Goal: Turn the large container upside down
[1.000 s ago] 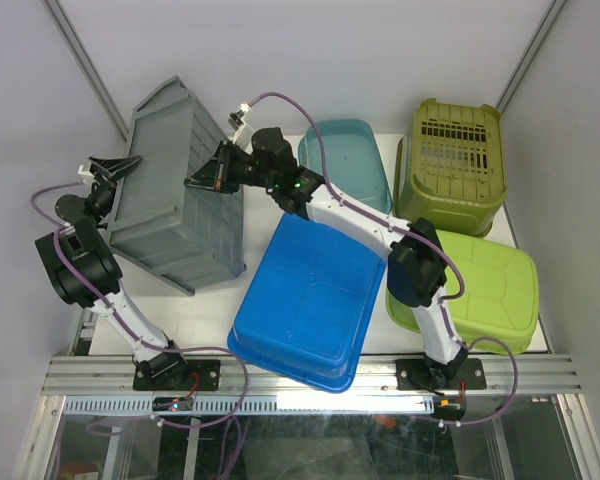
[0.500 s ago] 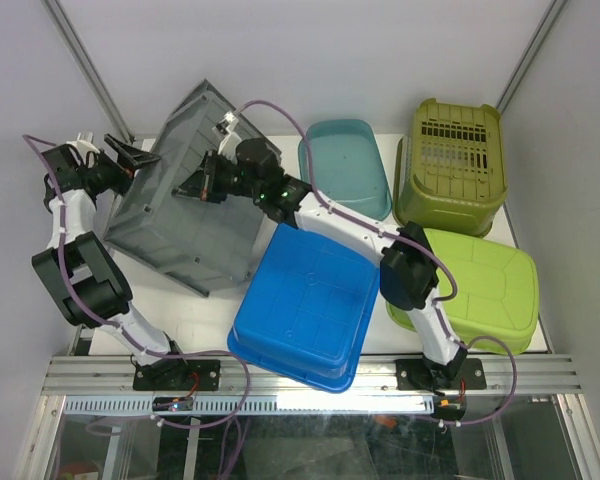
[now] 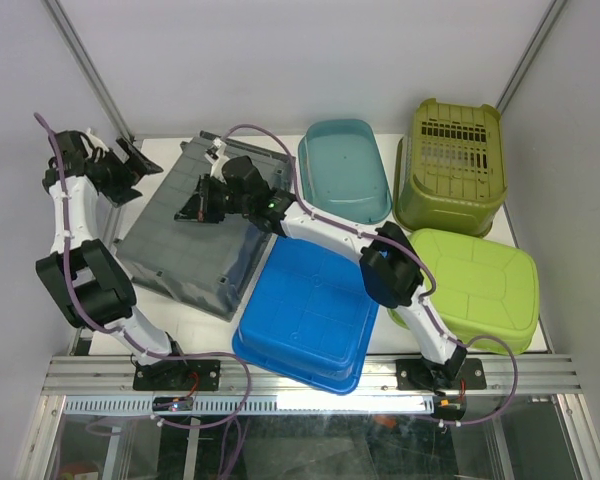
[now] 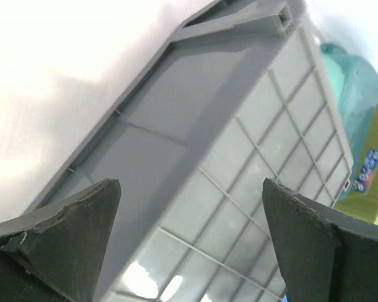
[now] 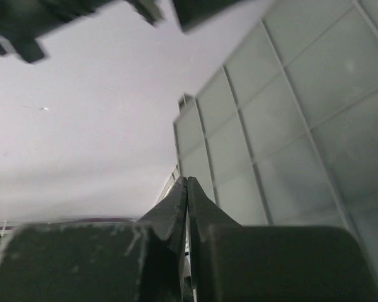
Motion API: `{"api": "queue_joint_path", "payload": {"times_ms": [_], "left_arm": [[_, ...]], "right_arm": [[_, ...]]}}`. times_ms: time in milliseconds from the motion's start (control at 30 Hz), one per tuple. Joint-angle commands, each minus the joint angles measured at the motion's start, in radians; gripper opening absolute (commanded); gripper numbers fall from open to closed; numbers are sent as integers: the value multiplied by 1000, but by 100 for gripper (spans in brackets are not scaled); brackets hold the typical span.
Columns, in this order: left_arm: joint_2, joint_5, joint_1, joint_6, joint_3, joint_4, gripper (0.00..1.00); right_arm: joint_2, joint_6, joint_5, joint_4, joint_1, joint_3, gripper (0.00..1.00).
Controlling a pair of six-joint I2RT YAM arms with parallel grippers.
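Note:
The large grey container (image 3: 185, 245) lies bottom up on the table's left half, its ribbed base facing up. My left gripper (image 3: 138, 177) is open and empty, just off the container's far left edge. In the left wrist view the ribbed base (image 4: 258, 145) fills the frame between the spread fingers of the left gripper (image 4: 190, 189). My right gripper (image 3: 184, 213) is shut and hovers over the base near its far middle. In the right wrist view the closed right gripper (image 5: 187, 180) points along the base (image 5: 290, 113) with nothing between the jaws.
An upturned blue tub (image 3: 305, 300) lies right against the container's near right side. A teal tub (image 3: 345, 165) stands at the back middle and shows in the left wrist view (image 4: 359, 82). An olive basket (image 3: 455, 160) and an upturned lime tub (image 3: 480, 285) are at the right.
The grey container has tipped from standing on its side to lying bottom up. My left gripper has stayed at the far left. My right gripper has followed the container down.

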Motion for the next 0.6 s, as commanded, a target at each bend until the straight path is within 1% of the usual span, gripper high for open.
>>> {"api": "queue_joint_path", "payload": {"times_ms": [0,100,200,233,267,300,333,433,467,567], "left_arm": [[-73,-182,-44,73,199,-44,99],[-49,-283,-91,101,328,-103,99],[-54,-409,-184,129,415,-162,99],[-70,-454,-225,141,422,-172,99],[-91,-489,-266,145,419,-176,99],[-116,-502,-316,148,409,-177,99],[-144,-495,-341,141,389,-174,99],[-235,-420,-385,120,290,-158,99],[-290,-416,-393,111,247,-142,99],[-406,-396,-398,117,121,-113,99]], "right_arm": [[-20,-52,-3,-17,-6,66,22],[-47,-121,17,-92,-8,116,55],[-106,-228,92,-221,-10,157,67],[-131,-292,144,-278,-11,164,74],[-164,-342,210,-340,-11,163,79],[-212,-396,287,-414,-12,155,92],[-250,-443,383,-475,-14,143,98],[-365,-530,688,-633,-33,70,99],[-408,-543,780,-674,-47,31,99],[-550,-528,1058,-768,-95,-116,99]]}}
